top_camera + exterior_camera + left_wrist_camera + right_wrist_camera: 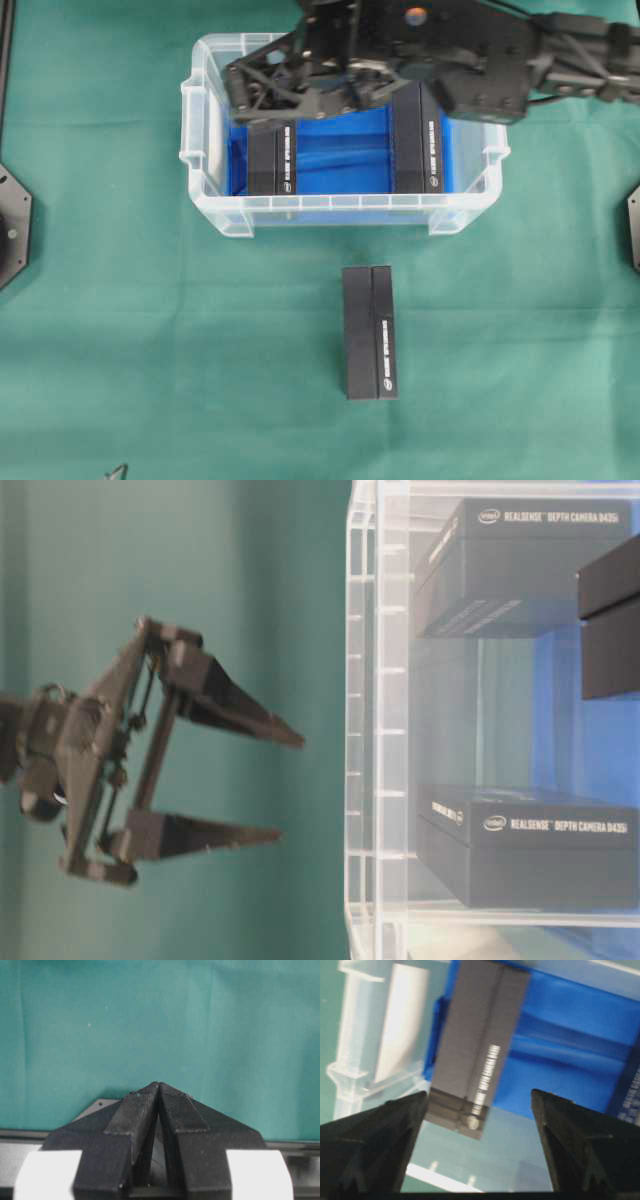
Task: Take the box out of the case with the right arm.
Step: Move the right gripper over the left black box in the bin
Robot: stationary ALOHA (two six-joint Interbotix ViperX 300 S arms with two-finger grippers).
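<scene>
The case (215, 215) is a clear tub with a blue bottom, at the top middle of the overhead view. Two black boxes lie in it, one on the left (272, 160) and one on the right (420, 145). My right gripper (236, 95) reaches in from the right and hovers over the case's left end, open and holding nothing. In the right wrist view, the left box (480, 1035) lies below and ahead of the open right gripper (479, 1094). The table-level view shows the right gripper (288, 788) apart from the case wall (365, 720). My left gripper (159, 1085) is shut over green cloth.
A third black box (369, 332) lies on the green cloth in front of the case. Dark arm-base plates sit at the left edge (12, 225) and the right edge (633, 230). The right arm's body (480, 60) covers the case's back rim.
</scene>
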